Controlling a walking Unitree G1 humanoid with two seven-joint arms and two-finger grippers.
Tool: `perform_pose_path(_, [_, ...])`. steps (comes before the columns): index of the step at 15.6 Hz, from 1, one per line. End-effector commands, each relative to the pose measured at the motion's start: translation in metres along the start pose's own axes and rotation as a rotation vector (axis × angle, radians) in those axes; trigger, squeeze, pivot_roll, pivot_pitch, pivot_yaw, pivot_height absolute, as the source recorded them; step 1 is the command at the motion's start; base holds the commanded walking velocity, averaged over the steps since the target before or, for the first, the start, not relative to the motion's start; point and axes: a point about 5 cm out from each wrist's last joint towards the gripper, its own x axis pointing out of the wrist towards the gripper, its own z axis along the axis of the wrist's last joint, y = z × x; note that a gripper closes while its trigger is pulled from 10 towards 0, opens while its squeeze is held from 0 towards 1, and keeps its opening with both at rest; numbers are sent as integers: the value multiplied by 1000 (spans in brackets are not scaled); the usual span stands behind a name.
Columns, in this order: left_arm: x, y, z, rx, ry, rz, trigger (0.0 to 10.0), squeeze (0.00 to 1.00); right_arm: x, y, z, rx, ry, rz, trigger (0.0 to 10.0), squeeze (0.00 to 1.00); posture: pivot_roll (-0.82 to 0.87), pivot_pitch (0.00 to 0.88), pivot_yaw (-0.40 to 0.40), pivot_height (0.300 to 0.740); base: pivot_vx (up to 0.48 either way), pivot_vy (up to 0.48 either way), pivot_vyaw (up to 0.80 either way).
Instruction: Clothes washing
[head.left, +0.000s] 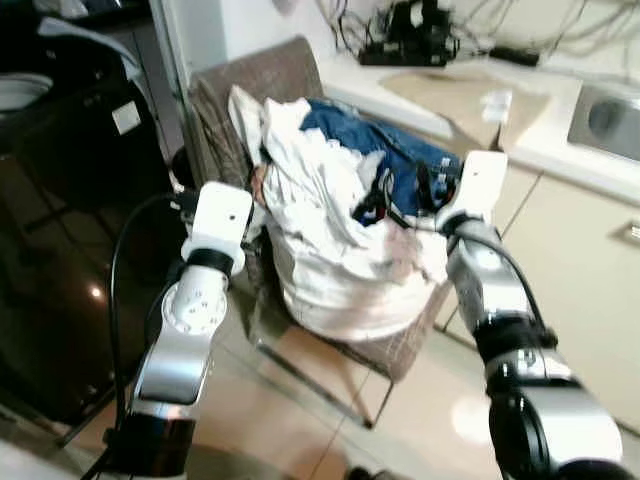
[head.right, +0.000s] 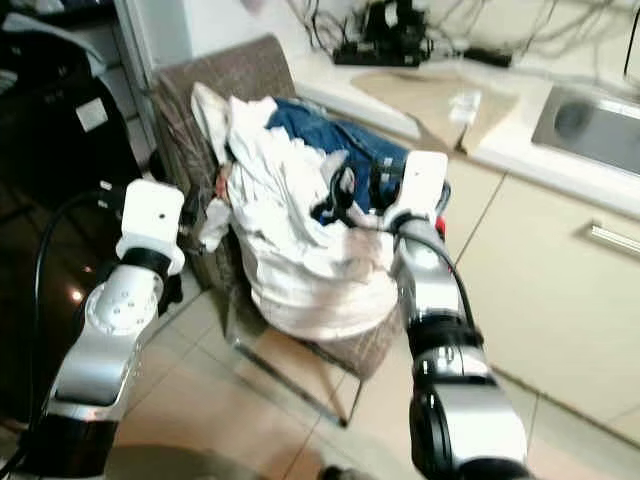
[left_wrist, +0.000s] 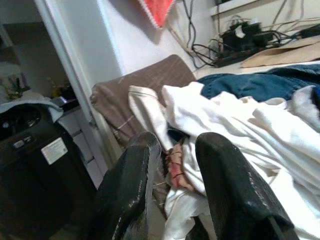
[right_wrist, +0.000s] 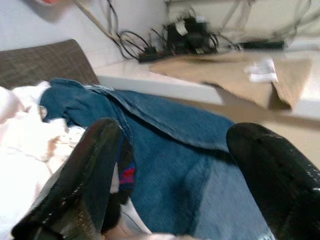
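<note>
Laundry (head.left: 340, 250) is heaped high on a brown chair (head.left: 265, 75) — mostly white cloth, with a pair of blue jeans (head.left: 385, 150) spread over the back of the heap, toward the chair's far side. The chair stands on a pale tiled floor (head.left: 300, 410), and everything else sits around it: a dark, glossy appliance (head.left: 60, 250) on the robot's left of the chair, a cream cabinet (head.left: 580, 280) on its right, and behind it a white counter (head.left: 540, 140) carrying a tangle of black cables (head.left: 410, 35) and a sheet of brown paper (head.left: 460, 100). A steel sink (head.right: 590, 120) is set into the counter further right of the chair.

Both arms reach toward the chair. The left gripper (left_wrist: 175, 165) is at the chair's left edge, beside the white cloth; its two black fingers (left_wrist: 130, 190) stand a little apart with nothing between them, and past them a bit of reddish fabric (left_wrist: 175, 167) shows under the white pile. The right gripper (right_wrist: 175, 165) is over the jeans on the right side of the heap — its fingers are spread wide, with blue denim between and beyond them but not clamped. A small red patch (right_wrist: 127, 175) shows on dark cloth next to one finger.
</note>
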Motion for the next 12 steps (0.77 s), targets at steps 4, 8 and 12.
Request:
perform_pose_path(4, [-1, -6, 20, -18, -34, -66, 10000, 0, 18, 0, 18, 33, 22, -14, 10000, 714, 97, 85, -1, 740, 0, 0, 0])
perform_pose_path(8, [7, -5, 47, 33, -80, -231, 10000, 0, 24, 11, 18, 84, 81, 12, 10000, 0, 157, 127, 7, 740, 0, 0, 0])
perform_pose_path(12, [-13, 3, 60, 58, -57, -274, 10000, 0, 27, 28, 19, 160, 121, 58, 10000, 0, 264, 187, 15, 740, 0, 0, 0])
